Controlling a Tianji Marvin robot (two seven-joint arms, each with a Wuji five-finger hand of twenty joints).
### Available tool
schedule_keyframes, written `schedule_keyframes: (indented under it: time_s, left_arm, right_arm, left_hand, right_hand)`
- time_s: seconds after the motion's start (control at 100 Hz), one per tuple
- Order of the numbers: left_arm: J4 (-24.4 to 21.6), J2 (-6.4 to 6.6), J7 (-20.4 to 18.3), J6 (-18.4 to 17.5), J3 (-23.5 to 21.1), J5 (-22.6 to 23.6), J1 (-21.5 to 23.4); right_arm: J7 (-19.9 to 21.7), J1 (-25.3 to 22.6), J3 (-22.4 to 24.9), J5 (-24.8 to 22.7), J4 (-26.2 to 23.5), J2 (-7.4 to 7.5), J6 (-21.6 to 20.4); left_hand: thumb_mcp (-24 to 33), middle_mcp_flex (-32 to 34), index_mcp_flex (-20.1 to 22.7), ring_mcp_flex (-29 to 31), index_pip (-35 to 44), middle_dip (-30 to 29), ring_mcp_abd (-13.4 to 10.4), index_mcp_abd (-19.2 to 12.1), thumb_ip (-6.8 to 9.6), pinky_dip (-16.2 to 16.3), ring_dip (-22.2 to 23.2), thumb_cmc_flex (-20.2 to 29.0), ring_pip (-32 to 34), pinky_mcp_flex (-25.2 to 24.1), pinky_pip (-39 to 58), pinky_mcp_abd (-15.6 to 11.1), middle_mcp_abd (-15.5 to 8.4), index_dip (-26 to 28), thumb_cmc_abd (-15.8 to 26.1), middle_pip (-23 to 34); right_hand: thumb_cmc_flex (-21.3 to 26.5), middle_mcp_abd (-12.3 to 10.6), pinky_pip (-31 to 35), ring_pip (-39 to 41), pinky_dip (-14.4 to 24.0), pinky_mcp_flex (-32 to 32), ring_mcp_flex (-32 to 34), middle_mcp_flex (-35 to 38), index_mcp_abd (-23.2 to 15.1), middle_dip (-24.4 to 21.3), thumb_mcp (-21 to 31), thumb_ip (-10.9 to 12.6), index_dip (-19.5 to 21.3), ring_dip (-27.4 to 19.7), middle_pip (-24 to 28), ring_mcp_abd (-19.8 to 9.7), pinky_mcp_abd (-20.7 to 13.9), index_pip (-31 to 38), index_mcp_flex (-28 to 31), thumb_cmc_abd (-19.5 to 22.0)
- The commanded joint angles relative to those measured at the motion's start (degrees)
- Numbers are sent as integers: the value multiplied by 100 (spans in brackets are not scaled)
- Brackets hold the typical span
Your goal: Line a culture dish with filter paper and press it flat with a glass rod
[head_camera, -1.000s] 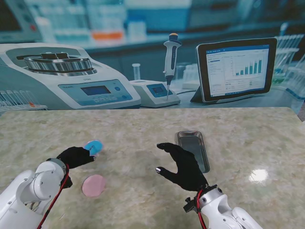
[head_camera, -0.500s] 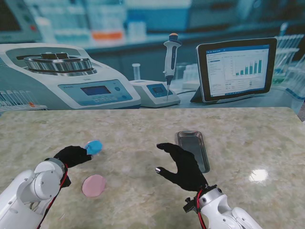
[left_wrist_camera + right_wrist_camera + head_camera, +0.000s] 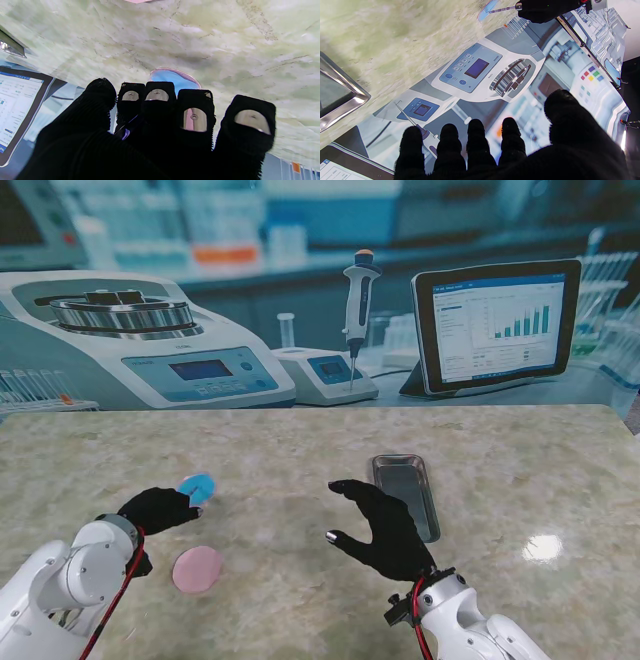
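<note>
The left hand sits over the surface on the left side, its fingers drawn together. The right wrist view shows a thin rod projecting from this hand, with its tip at the blue dish. The rod is too thin to make out from the stand view. The left hand is therefore judged to be closed on the rod.

The blue dish lies just beyond the left fingertips, farther from me. A pink disc lies flat on the surface nearer to me, apart from the dish. Whether the blue seen in the dish is paper or the dish itself cannot be told.

The right hand hovers near the middle of the surface with fingers spread and holding nothing. A metal tray lies just beyond it.

Judgement: the pressing step is in hand, with the rod tip brought to the dish. The role of the pink disc is uncertain; it may be a lid or a spare sheet.

The next move calls for light, steady downward pressure and small sweeps of the rod tip across the dish floor. The dish is unrestrained and may slide; the free right hand could steady it.
</note>
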Motion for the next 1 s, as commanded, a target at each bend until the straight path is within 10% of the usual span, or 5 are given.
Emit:
schedule_keyframes:
  time_s: [0.0, 0.99]
  left_arm:
    - [18, 1, -49, 76, 47, 15, -32]
    - [224, -11, 37, 409, 33, 152, -137]
  right_arm:
    - [-14, -49, -9, 6, -26, -28, 11]
    - [-22, -47, -15, 21, -39, -31, 13]
  left_hand:
    - [-46, 173, 151, 296, 302, 26, -324, 302, -100, -134, -51, -67, 373, 227, 821, -58, -599, 149, 113, 366]
    - [-135, 157, 140, 298, 293, 17, -361, 291, -91, -186, -73, -28, 364, 256, 846, -106, -617, 154, 151, 356]
  right_hand:
    - [-34, -147, 53, -164, 89, -60, -128, -158, 24, -19, -57, 107, -15, -66, 19, -213, -169, 37, -191, 139]
    - [-36, -142, 52, -168, 91, -60, -129, -156, 27, -16, -53, 107, -15, -65, 21, -217, -166, 38, -190, 142]
